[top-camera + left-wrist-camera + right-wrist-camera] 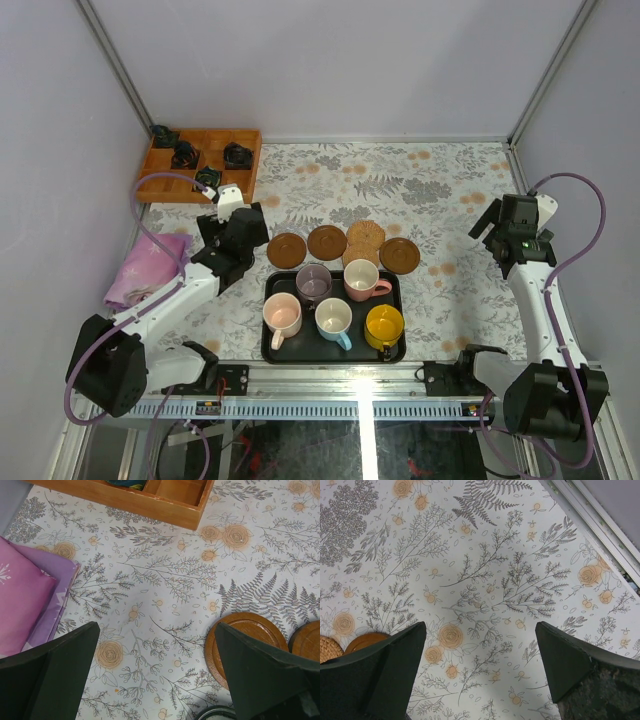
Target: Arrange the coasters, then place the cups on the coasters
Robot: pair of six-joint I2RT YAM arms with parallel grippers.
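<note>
Several round brown coasters lie in a loose row behind the tray: dark ones (287, 250) (326, 242) (400, 255) and a tan woven one (365, 236). Several cups stand on the black tray (268, 345): mauve (314, 281), salmon-pink (361, 280), peach (282, 315), light blue (333, 319) and yellow (384, 325). My left gripper (233, 238) (156, 626) hangs open over bare cloth, just left of the leftmost coaster (255, 625). Over the table's right side, my right gripper (505, 232) (481, 625) is open and empty, with a coaster (367, 640) well away to its left.
A wooden compartment box (200, 160) (150, 500) with small black objects sits at the back left. A folded pink cloth (150, 265) (25, 605) lies at the left edge. Metal frame posts and a rail (600, 520) border the flowered tablecloth.
</note>
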